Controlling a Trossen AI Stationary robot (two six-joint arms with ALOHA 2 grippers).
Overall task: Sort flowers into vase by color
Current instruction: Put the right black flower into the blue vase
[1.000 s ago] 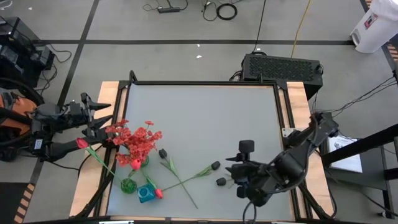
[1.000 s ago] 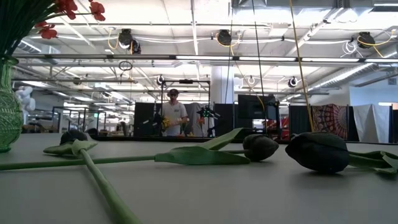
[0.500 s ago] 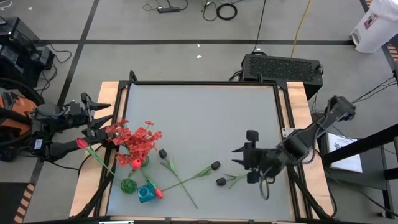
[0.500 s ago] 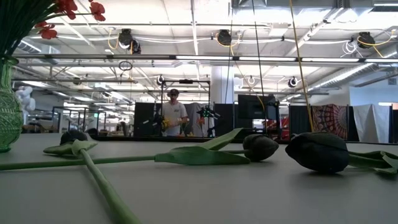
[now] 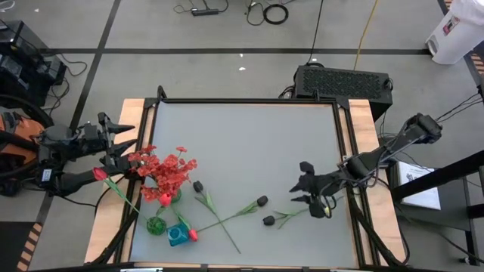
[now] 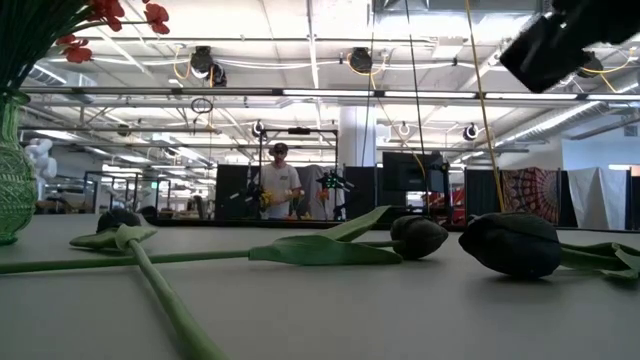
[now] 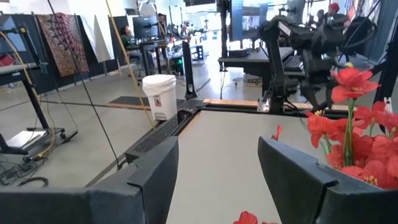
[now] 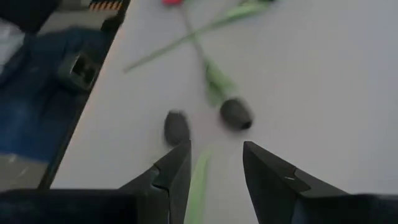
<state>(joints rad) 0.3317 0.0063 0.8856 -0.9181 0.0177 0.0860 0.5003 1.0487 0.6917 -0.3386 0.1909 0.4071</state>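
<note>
Operator: Low view, nearest first: I see a long green stem (image 6: pixel 160 290) running from the front edge back toward the left, crossing a second stem (image 6: pixel 200 255) that lies almost left-right. Behind them two black buds (image 6: pixel 512 243) lie on their sides.

Checker: Gripper status?

Operator: I read the right gripper (image 5: pixel 308 193) above the table (image 5: pixel 249 143), just right of the black buds, fingers spread, holding nothing. The left gripper (image 5: pixel 121 143) waits at the table's left edge, jaws apart, beside the red flowers (image 5: pixel 168 172) standing upright in the green vase (image 6: pixel 12 180).
</note>
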